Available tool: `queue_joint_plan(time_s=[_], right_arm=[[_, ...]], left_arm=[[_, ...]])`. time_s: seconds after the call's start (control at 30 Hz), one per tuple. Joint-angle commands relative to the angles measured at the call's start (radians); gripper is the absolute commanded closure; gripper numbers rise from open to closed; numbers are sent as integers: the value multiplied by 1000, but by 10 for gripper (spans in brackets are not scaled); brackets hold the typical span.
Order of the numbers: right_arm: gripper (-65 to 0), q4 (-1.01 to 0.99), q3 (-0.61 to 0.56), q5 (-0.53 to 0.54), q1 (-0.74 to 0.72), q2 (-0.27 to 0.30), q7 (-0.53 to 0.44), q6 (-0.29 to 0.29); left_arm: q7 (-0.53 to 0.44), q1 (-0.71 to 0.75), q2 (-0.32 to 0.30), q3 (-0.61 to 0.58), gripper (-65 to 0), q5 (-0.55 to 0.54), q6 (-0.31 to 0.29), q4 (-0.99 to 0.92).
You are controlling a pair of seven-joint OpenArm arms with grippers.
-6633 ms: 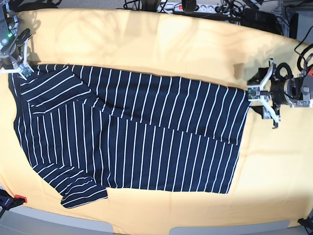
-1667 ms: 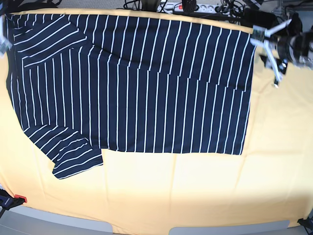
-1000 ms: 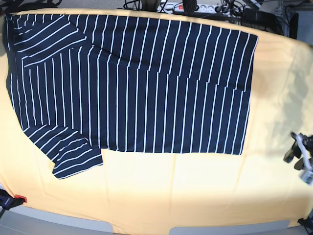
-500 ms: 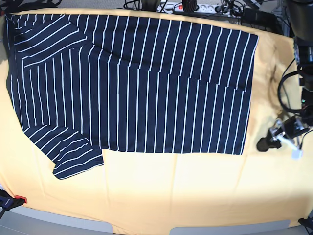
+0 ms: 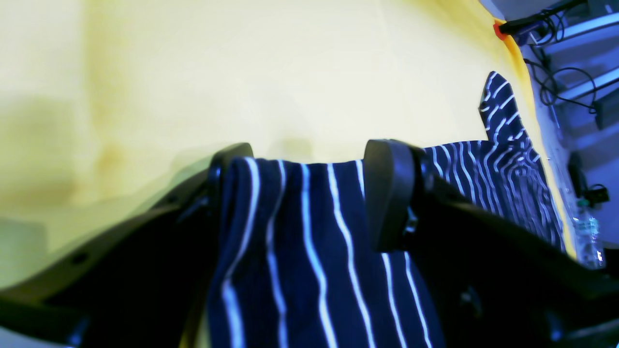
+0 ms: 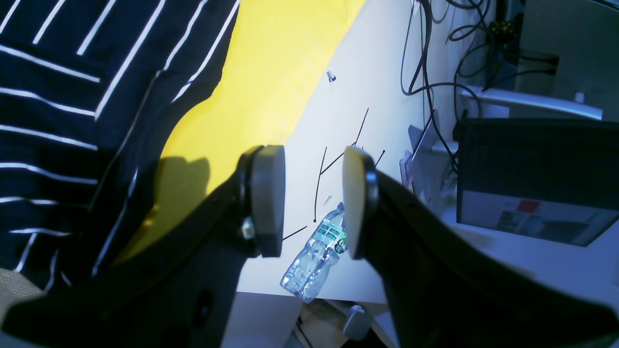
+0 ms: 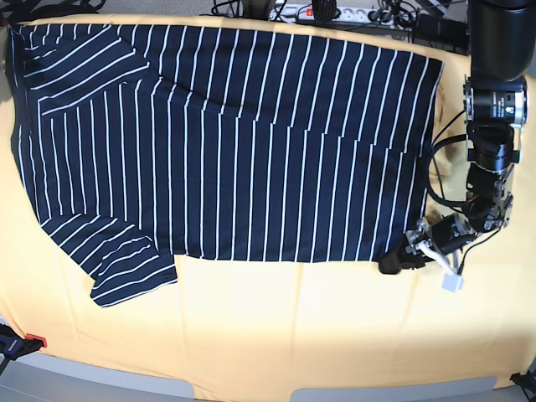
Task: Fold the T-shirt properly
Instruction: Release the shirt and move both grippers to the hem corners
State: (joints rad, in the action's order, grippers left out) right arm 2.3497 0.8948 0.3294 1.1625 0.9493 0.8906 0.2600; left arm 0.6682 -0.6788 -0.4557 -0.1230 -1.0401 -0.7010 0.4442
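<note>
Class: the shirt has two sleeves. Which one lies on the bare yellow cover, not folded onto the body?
The near sleeve of the dark navy white-striped cloth T-shirt; the far sleeve lies folded over the body.

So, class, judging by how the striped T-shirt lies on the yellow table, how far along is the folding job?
Done: the T-shirt lies spread flat on the yellow table, one sleeve sticking out at the near edge. The far side is folded in.
In hand: the left gripper sits at the near hem corner, jaws wide around the cloth edge, not closed on it.
Left: gripping, folding and tidying. The right gripper hangs open past the table edge.
</note>
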Motion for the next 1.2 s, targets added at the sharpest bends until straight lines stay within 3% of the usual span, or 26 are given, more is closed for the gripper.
queue_joint_plan(time_s=[0.0, 0.13, 0.2, 0.3, 0.33, 0.5, 0.63, 0.73, 0.93, 1.17], right_arm=[[-227, 6, 13, -15, 1, 10, -9, -18], [-227, 6, 13, -10, 1, 10, -31, -22], [-227, 6, 13, 9, -4, 10, -55, -43], [-227, 6, -7, 24, -92, 10, -72, -48], [-227, 6, -21, 37, -141, 10, -80, -50], [-248, -228, -160, 99, -440, 3, -105, -48], [-351, -488, -310, 221, -748, -60, -121, 47], [-354, -686, -387, 318, -969, -134, -120, 134], [-354, -1096, -419, 407, -1281, -252, -119, 252], [-354, -1542, -419, 428, -1491, -290, -132, 315]], left_arm=[[56, -14, 2, -2, -375, 25, 3, 5], [74, -14, 3, -2, -317, -35, 3, 5], [72, -14, 1, -2, -218, -46, 3, 5], [72, -14, 2, -2, -19, -45, 3, 5], [70, -14, 1, -2, 0, -45, 3, 5], [66, -14, 2, -2, 0, -44, 3, 5], [65, -14, 2, -2, 0, -34, 3, 5], [65, -14, 2, -2, 0, -34, 3, 5], [64, -14, 2, -2, 0, -29, 6, 5], [63, -14, 2, -2, 0, -5, 6, 5]])
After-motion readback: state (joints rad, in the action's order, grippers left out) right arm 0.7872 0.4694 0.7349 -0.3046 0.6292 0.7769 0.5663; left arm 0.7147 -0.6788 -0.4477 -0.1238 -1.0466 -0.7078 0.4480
